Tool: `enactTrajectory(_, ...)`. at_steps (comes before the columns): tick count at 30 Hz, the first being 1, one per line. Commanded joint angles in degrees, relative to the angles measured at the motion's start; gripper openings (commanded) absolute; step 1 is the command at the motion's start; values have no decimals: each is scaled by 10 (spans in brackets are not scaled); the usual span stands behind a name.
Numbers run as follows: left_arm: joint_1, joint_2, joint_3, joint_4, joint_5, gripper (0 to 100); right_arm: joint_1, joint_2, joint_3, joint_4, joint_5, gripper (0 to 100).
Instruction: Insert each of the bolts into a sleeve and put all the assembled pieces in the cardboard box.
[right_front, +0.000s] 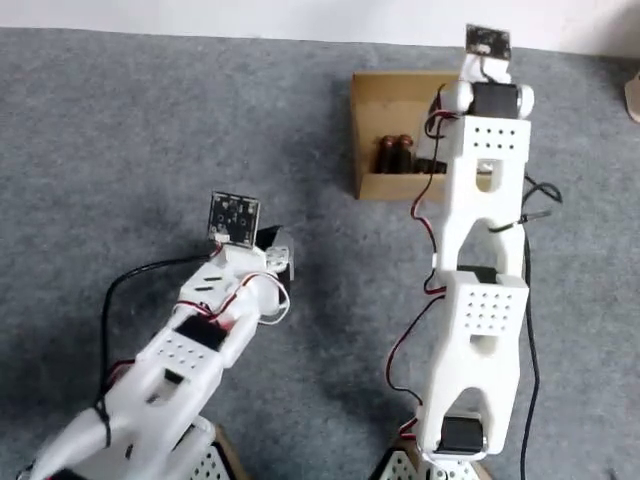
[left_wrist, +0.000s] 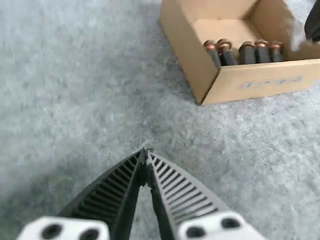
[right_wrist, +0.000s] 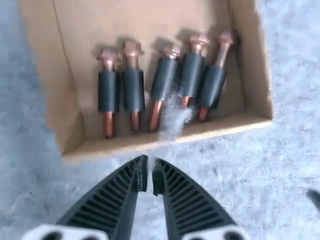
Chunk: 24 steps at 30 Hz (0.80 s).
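The cardboard box (right_front: 362, 130) stands open at the far side of the grey carpet. Several copper bolts, each in a black sleeve (right_wrist: 165, 80), lie side by side in it; I also see the row of bolts (right_front: 393, 155) from above and from the left wrist as assembled bolts (left_wrist: 240, 52). My right gripper (right_wrist: 148, 164) hangs shut and holds nothing, just in front of the box's near wall (right_wrist: 150, 142). The right arm (right_front: 485, 150) covers the box's right half. My left gripper (left_wrist: 146, 154) is shut and holds nothing over bare carpet, well short of the box (left_wrist: 260, 82). From above, the left gripper (right_front: 280, 255) is mid-left.
Grey carpet (right_front: 120, 150) covers the table, with open room to the left and in the middle. Both arm bases sit at the front edge. Red and black cables (right_front: 430, 270) hang along the right arm. A pale object (right_front: 632, 95) pokes in at the right edge.
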<state>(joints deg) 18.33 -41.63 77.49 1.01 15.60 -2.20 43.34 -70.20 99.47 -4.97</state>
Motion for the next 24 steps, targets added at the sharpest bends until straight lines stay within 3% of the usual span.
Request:
enactTrajectory(1, 18, -51, -3, 38, -26, 5, 6, -49, -34, 18, -15, 4)
enactTrajectory(7, 17, -64, 0, 44, -29, 5, 10, -83, 80, 18, -26, 4)
enactTrajectory(14, 15, -67, -15, 79, -30, 5, 13, -258, 307, 13, -23, 4)
enactTrajectory(24, 16, -67, -23, 77, -59, 5, 15, -441, 669, -118, -23, 4)
